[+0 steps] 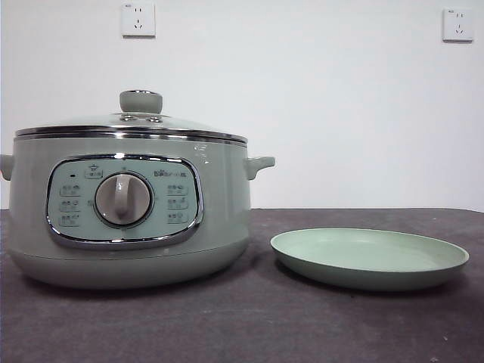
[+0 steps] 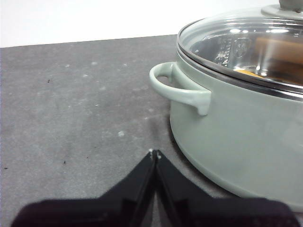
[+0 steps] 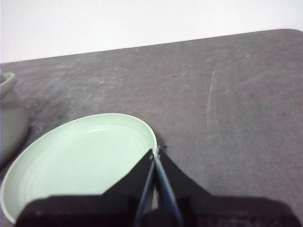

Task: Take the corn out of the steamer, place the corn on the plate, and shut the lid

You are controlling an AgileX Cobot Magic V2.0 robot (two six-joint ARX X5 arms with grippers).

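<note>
The steamer [image 1: 128, 219] stands on the tabletop [image 1: 249, 325] with the lid [image 1: 132, 125] seated on it, chrome rim flush all round and the green knob [image 1: 141, 100] upright on top. Through the glass in the left wrist view a yellow-orange patch shows low inside the pot, most likely the corn [image 2: 248, 73], though reflections blur its outline. The plate [image 1: 370, 259] lies flat just beside the steamer, apart from it, and holds nothing. The tabletop is dark grey and matte, with pale specks and faint scuffs; behind it is a plain white wall with 2 sockets [image 1: 138, 19] set high. The left hand [image 2: 155, 153] hovers over bare tabletop with its 2 jaws pressed together, tips meeting and gripping nothing; the steamer's side handle [image 2: 177, 85] is ahead of those tips and a little to one side, near but not touching, and the lid with the corn under it lies further on beyond the handle. The right hand [image 3: 155, 153] also has its 2 jaws together and empty, tips poised short of the plate, with the steamer's other handle [image 3: 7, 80] well off to the side past the plate.
</note>
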